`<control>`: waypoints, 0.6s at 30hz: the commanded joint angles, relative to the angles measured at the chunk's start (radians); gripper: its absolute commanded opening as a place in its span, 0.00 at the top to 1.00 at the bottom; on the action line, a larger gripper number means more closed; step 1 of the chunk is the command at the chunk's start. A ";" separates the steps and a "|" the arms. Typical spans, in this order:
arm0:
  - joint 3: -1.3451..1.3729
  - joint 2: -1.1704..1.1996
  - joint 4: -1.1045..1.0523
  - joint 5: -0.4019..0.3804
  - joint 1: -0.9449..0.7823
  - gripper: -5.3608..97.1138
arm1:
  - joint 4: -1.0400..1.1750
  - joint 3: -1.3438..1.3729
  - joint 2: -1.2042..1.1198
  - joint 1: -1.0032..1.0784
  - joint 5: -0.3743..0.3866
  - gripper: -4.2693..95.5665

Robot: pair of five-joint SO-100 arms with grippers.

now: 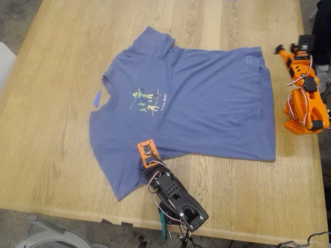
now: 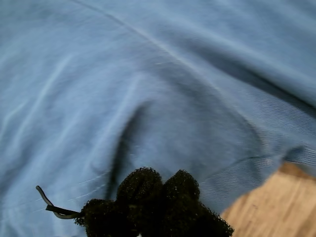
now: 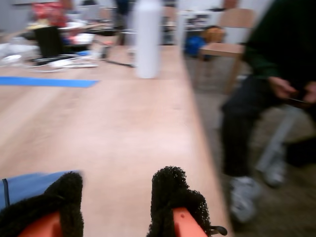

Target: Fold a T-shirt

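My first gripper [image 2: 158,197], foam pads together over the slate-blue cotton T-shirt [image 1: 196,98] spread beneath it, should part and pinch the sleeve seam squarely. My second gripper [image 3: 116,202] gapes empty, the shirt's edge just beside it.

Bare table [image 1: 62,93] lies open around the flat T-shirt [image 1: 207,103]; only a small blue strip [image 1: 97,98] lies just beside its collar.

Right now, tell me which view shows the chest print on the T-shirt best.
The exterior view: the print sits in full on the spread T-shirt. The first wrist view shows only plain blue cloth, the second wrist view only a blue edge; neither shows the print.
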 commanded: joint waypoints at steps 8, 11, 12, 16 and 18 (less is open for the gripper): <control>-0.064 0.120 -0.337 -0.052 -0.196 0.95 | 0.163 0.066 0.009 0.304 0.114 0.72; -0.064 0.120 -0.383 -0.064 -0.236 0.95 | 0.196 0.066 0.009 0.327 0.123 0.73; -0.064 0.120 -0.387 -0.054 -0.264 0.95 | 0.204 0.066 0.009 0.333 0.123 0.73; -0.064 0.120 -0.396 -0.049 -0.408 0.95 | 0.198 0.066 0.009 0.368 0.130 0.73; -0.064 0.120 -0.422 -0.081 -0.462 0.95 | 0.189 0.066 0.009 0.390 0.146 0.74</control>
